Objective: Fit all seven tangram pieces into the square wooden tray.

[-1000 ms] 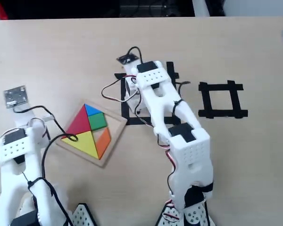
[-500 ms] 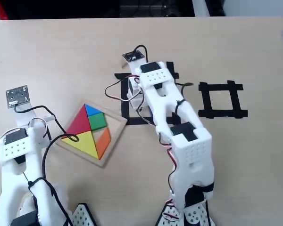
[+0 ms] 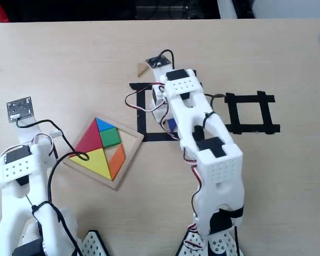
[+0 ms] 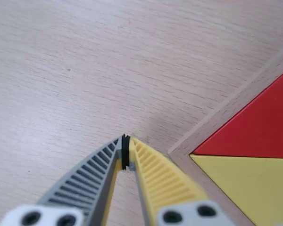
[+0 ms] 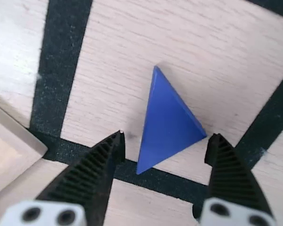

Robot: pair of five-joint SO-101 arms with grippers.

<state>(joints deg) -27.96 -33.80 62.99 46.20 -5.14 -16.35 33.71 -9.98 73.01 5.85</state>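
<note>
The right fingers (image 5: 89,176) are spread wide and hold nothing. The loose blue triangle (image 5: 167,117) lies flat on the worktop (image 5: 217,42), right between them. One fingertip is near its long edge and the other is just beside one corner. You cannot tell if either one touches it. One point of the triangle sits on the black tape (image 5: 61,61). A corner of the wooden tray (image 5: 9,139) peeks in close by.

The left fingers (image 4: 151,165) are pressed shut, tip to tip, with nothing in them. Their tips are over bare worktop, just beside the tray's rim. Inside that rim you see part of a red triangle (image 4: 254,122) and part of a yellow triangle (image 4: 245,181). Both are cut off by the picture's edge.

The high view shows the whole tray (image 3: 132,157), turned like a diamond. In it lie the red and yellow triangles, a small blue triangle (image 3: 103,124), a green square (image 3: 111,137) and an orange piece (image 3: 114,168). A patch of bare wood (image 3: 117,153) shows between the green and the orange.

The right arm (image 3: 202,144) lies over one taped square (image 3: 141,109). It covers most of the loose blue triangle, so just a little blue bit (image 3: 171,126) shows. It hides its own fingers too. A second taped square (image 3: 250,128) lies beside it.
</note>
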